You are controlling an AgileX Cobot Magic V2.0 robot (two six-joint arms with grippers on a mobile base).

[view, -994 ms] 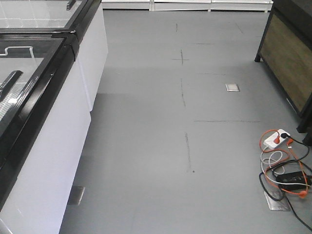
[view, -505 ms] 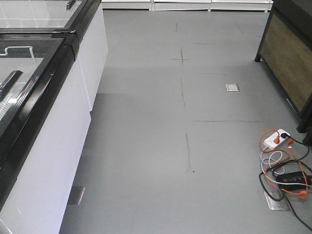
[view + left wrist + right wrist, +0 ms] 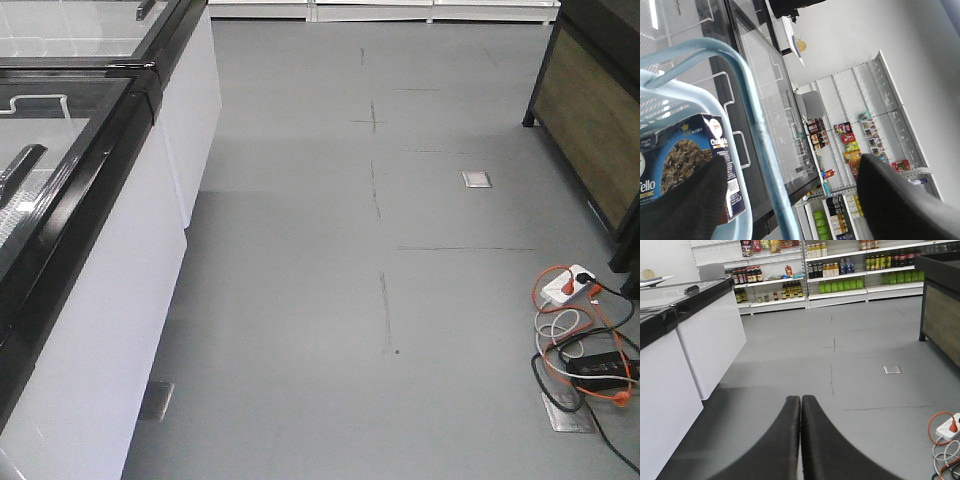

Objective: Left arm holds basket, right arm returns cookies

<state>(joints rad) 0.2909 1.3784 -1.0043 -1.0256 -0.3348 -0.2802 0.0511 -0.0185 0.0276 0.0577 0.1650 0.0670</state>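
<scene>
A: Where is the dark navy rectangular cookie carton (image 3: pixel 685 155) to be found?

B: In the left wrist view it is seen at 8 o'clock, lying inside the pale blue slotted plastic basket (image 3: pixel 660 102), with its barcode end near the rim. It has not yet been taken out.

A: How is the basket held?

B: The matching blue hoop handle (image 3: pixel 757 130) is seen running between the two dark fingers of the left gripper (image 3: pixel 792 165), which are spread wide. Whether the handle is actually borne by them cannot be told.

A: And the right gripper (image 3: pixel 801 397)?

B: Its jaws are pressed together, and nothing is held. It is pointed over the grey floor (image 3: pixel 865 365) toward the stocked white shelves (image 3: pixel 840 270) at 12 o'clock, with a white chest freezer (image 3: pixel 710 335) at 9 o'clock.

A: What is called for, then?

B: Getting the left gripper onto the basket's handle is judged to be the step in hand. Later, the right jaws should be opened wider than the carton's thin side before the basket is entered. The approach is best made from above, clear of the hoop. The carton should be gripped across its narrow faces near the middle, so that it is not tipped. The basket should be kept level throughout. The orange and white cables (image 3: pixel 580 340), seen at 4 o'clock in the front view, should be avoided if the base is driven.
</scene>
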